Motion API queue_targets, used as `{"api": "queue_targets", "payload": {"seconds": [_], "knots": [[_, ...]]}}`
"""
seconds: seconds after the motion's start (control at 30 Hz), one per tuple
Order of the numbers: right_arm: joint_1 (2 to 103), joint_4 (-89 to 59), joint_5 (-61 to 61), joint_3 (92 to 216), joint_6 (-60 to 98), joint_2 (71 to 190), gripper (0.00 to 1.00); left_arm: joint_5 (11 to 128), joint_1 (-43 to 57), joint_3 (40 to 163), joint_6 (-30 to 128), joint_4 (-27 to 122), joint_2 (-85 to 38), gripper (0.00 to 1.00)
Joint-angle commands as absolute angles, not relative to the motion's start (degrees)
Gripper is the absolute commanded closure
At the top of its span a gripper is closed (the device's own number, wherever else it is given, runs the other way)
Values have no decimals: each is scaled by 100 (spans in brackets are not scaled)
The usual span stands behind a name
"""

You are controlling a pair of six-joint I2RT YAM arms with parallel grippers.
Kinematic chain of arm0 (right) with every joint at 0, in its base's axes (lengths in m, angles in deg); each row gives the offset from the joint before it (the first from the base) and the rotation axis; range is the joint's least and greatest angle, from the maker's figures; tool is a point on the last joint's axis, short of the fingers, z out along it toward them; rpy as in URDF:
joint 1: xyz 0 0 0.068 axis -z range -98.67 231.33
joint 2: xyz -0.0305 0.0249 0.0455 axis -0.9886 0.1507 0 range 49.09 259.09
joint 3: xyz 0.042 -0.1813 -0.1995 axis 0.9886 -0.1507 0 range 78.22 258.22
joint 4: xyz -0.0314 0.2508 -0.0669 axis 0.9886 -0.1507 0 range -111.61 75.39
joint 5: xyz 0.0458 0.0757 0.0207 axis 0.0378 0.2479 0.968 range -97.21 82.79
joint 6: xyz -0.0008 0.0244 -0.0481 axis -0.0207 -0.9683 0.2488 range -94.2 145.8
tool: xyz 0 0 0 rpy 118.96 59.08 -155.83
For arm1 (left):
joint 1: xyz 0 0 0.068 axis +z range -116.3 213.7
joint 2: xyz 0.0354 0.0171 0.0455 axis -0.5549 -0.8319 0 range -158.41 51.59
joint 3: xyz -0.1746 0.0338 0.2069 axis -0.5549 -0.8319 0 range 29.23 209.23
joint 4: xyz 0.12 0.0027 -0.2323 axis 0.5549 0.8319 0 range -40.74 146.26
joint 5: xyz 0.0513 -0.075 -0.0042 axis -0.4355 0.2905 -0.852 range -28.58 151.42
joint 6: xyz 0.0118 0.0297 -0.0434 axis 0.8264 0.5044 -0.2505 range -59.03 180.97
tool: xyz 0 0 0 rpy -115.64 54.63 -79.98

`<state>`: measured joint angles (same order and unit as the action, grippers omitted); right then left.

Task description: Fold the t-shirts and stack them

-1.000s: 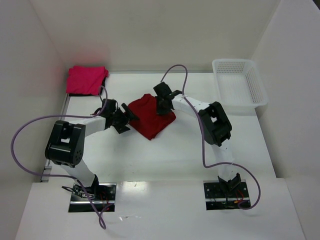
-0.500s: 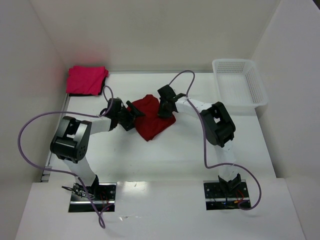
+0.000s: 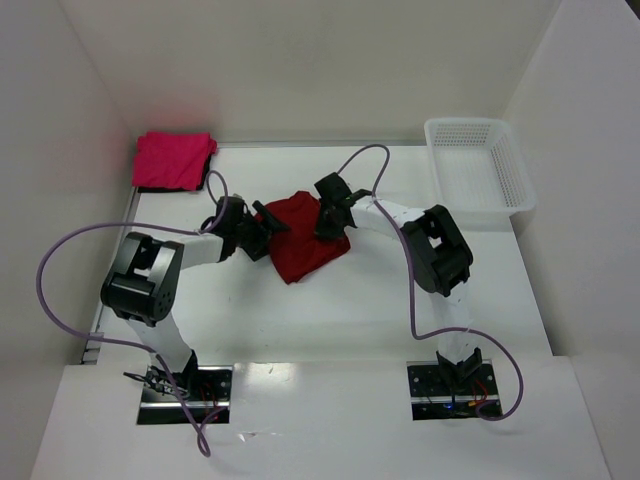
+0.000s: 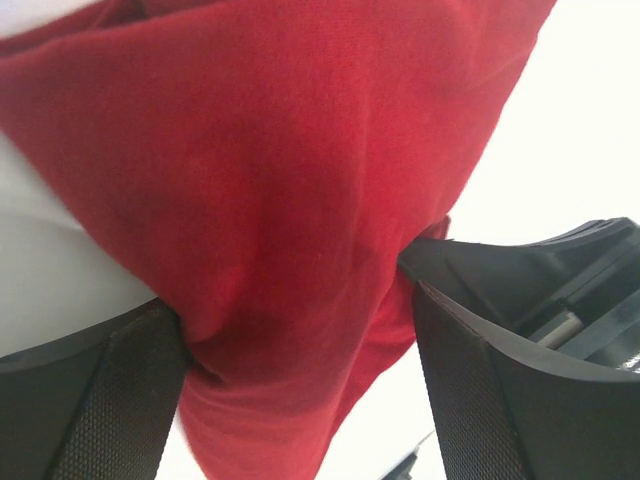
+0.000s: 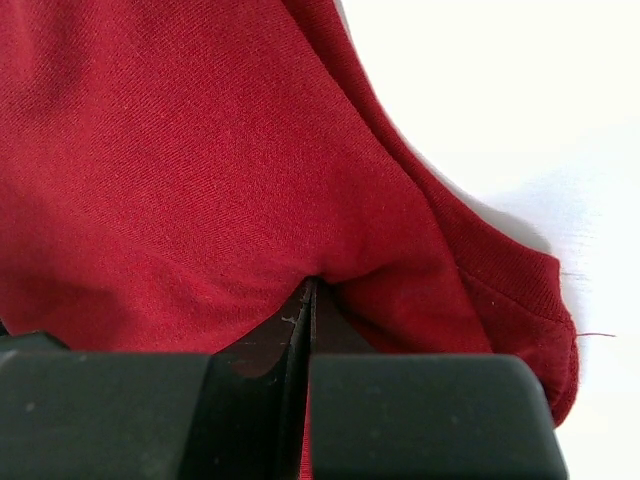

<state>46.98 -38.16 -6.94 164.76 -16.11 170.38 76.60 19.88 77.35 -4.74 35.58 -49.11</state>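
Barely any movement since half a second back: the crimson t-shirt (image 3: 305, 240) has its lower tip nudged a touch leftward, and both arms hold the same reach-in pose.

Top view first: the shirt sits mid-table (image 3: 330, 310), bunched into a rough diamond. The left gripper (image 3: 262, 228) is at its left corner, the right gripper (image 3: 328, 215) on its upper right edge. Only this view shows the magenta-pink t-shirt (image 3: 173, 160), folded in the upper left corner, well apart. It also shows the white mesh basket (image 3: 478, 170) at upper right.

Left wrist now: crimson cloth (image 4: 270, 200) fills the frame from the top and drops between the two black fingers (image 4: 90, 400). The left gripper (image 4: 295, 330) is part-closed around a thick bunch, with cloth touching both sides.

Right wrist: something the overhead cannot resolve. The right gripper (image 5: 308, 300) has its fingers (image 5: 420, 420) pressed tight together, nipping a fold of crimson fabric (image 5: 200, 150) that puckers at the seam between them. A hemmed edge trails off at lower right.
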Motion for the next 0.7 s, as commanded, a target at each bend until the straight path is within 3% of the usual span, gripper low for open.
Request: {"api": "queue_targets", "payload": {"seconds": [0.0,0.4,0.67], "knots": [[4512,-4256,-606,16286,-1551,17011,100,7127,1955,7520,-3,4554,-4826,7],[4512,-4309,-1037,16909,-972,16941,100,7047,2456,7423,542,5286,-4447,4],[4635,-4590,-941,17604,-260,17178,100,7679,2456,7546,867,4680,-5264,4]]}}
